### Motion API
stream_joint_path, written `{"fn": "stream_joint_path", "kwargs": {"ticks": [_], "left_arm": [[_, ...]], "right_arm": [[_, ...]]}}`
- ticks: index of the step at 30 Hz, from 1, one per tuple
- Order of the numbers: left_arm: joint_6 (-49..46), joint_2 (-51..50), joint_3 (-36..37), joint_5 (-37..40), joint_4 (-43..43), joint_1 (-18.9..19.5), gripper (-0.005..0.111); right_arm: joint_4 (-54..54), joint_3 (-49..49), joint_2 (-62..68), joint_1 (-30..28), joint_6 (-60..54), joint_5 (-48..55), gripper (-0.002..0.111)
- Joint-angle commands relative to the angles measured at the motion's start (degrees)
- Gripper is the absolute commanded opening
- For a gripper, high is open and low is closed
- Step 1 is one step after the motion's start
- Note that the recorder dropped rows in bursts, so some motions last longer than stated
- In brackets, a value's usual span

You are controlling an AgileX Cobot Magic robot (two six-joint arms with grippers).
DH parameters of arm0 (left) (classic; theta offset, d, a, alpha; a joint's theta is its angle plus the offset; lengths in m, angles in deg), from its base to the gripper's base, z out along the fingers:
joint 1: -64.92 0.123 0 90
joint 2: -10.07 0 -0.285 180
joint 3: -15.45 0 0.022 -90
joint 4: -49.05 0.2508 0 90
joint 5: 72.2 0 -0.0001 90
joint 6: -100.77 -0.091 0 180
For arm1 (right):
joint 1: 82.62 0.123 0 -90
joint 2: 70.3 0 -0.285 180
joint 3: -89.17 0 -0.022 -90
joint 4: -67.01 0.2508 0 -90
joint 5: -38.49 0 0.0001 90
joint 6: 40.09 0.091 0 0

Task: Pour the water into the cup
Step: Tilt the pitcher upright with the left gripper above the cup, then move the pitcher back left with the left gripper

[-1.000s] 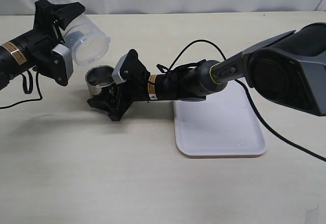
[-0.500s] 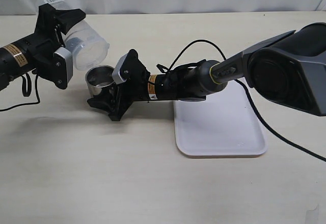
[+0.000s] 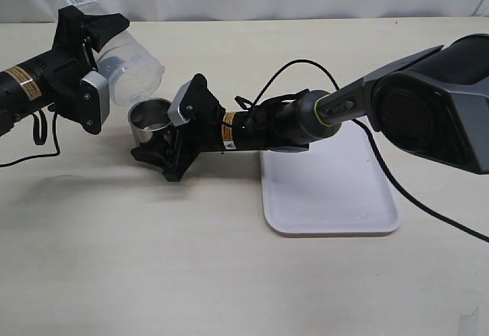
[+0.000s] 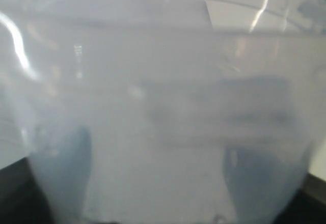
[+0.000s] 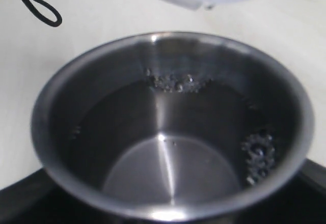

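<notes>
The water (image 5: 153, 114) lies shallow in the steel cup (image 3: 149, 116), with bubbles along the inner wall, and the cup stands upright on the desk (image 3: 191, 267) left of the white tray (image 3: 328, 195). The right hand (image 3: 151, 140) is closed around the cup's sides. Just above and left of the cup, the left hand (image 3: 101, 61) grips a translucent plastic container (image 3: 136, 69), tipped with its mouth toward the cup's rim.

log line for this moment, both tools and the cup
left tool: grips clear container, tilted toward cup | right tool: grips cup on table | water: in cup, bubbles at surface | pour stream: none visible
</notes>
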Motion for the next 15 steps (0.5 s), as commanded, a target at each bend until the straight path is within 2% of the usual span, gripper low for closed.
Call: {"fn": "stream_joint_path", "kwargs": {"ticks": [1,9,15], "left_arm": [[1.3,0.3,0.1,-3.0,-0.3,-0.1,0.000],[10.7,0.3,0.0,-4.6,-1.4,-0.1,0.000],[30.1,0.3,-0.1,-6.9,-5.0,-0.1,0.000]], "right_arm": [[-0.4,0.0,0.2,-0.1,0.4,1.1,0.004],[-0.4,0.0,0.2,-0.1,0.4,1.1,0.004],[-0.4,0.0,0.2,-0.1,0.4,1.1,0.004]]}}
